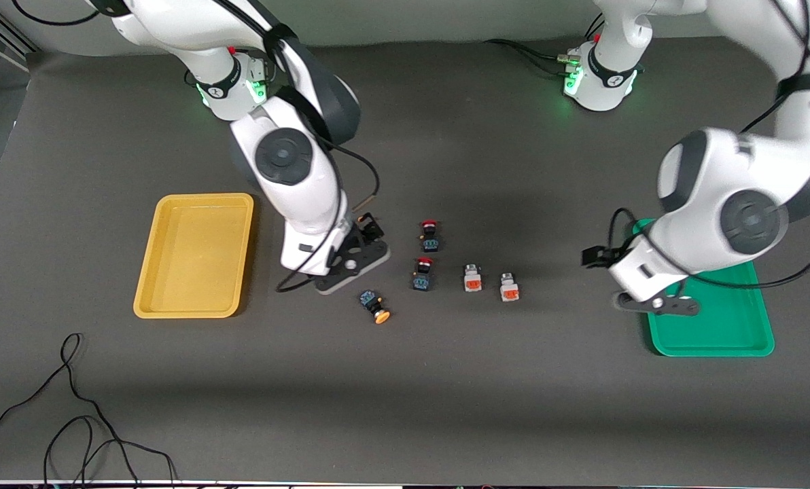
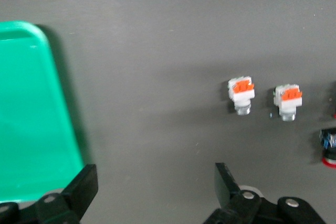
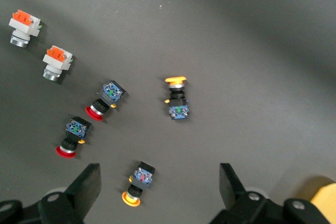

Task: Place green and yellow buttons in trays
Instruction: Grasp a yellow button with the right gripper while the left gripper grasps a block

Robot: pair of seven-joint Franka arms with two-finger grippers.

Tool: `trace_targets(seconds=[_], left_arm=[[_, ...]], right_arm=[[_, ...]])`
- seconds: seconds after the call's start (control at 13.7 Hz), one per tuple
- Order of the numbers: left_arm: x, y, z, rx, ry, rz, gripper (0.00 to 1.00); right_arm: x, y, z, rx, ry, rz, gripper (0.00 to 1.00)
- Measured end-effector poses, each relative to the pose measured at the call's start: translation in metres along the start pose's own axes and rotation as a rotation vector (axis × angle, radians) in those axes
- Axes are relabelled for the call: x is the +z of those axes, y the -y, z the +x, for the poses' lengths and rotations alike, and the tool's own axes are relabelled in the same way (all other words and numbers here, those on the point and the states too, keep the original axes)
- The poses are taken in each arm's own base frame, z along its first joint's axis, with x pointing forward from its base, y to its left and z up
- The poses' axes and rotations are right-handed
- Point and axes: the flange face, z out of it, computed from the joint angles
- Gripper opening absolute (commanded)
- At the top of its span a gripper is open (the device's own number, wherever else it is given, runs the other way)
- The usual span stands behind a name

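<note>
The right gripper (image 1: 357, 261) hangs over the table between the yellow tray (image 1: 194, 255) and the row of buttons, fingers (image 3: 86, 184) spread wide w/ nothing in them. I think it's there bc the two yellow-cap buttons are just by it: one (image 3: 177, 98) lies on its side near the tray, cap pointing at the front camera, & the other (image 3: 137, 183) sits between the open fingers in the right wrist view, so prob that's the next grab. Both have small dark bodies w/ round yellow-orange caps. The two white buttons (image 1: 471, 278) (image 1: 509, 287) are blocky w/ orange faces; they stand side by side, farther from the yellow tray, toward the green tray (image 1: 717, 326). The left gripper (image 1: 656, 303) hangs over the green tray's edge, also wide & empty, prob to fetch those white ones. Two red-cap buttons (image 1: 430, 234) (image 1: 423, 273) sit between the yellow-cap & white ones. Both trays have no buttons in them yet.
</note>
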Motion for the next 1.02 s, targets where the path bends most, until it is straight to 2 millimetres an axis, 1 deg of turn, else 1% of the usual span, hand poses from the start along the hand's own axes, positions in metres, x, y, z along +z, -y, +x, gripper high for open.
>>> trace_targets(seconds=[0.07, 0.15, 0.29, 0.44, 0.51, 0.66, 0.8, 1.02], left_arm=[[0.020, -0.013, 0.007, 0.006, 0.002, 0.001, 0.99], [0.041, -0.025, 0.012, 0.016, 0.006, 0.002, 0.99], [0.084, -0.039, 0.023, 0.022, 0.014, 0.001, 0.99], [0.120, -0.050, 0.031, 0.007, 0.016, -0.004, 0.99], [0.135, -0.059, 0.033, -0.005, 0.011, -0.005, 0.99], [0.164, -0.079, 0.034, -0.025, 0.004, -0.005, 0.99], [0.186, -0.091, 0.034, -0.033, 0.003, -0.005, 0.99], [0.198, -0.093, 0.035, -0.051, 0.002, -0.006, 0.99]], right_arm=[[0.013, 0.003, 0.006, -0.004, -0.015, 0.002, 1.00], [0.030, 0.003, 0.011, -0.003, -0.030, 0.003, 1.00], [0.075, -0.001, 0.015, 0.002, -0.056, 0.002, 1.00], [0.123, -0.005, 0.010, 0.007, -0.082, 0.000, 1.00], [0.144, -0.007, 0.006, 0.009, -0.091, -0.001, 1.00], [0.178, -0.010, 0.000, 0.011, -0.094, -0.002, 1.00], [0.202, -0.011, -0.003, 0.009, -0.098, -0.005, 1.00], [0.226, -0.013, -0.004, 0.009, -0.116, -0.008, 0.98]])
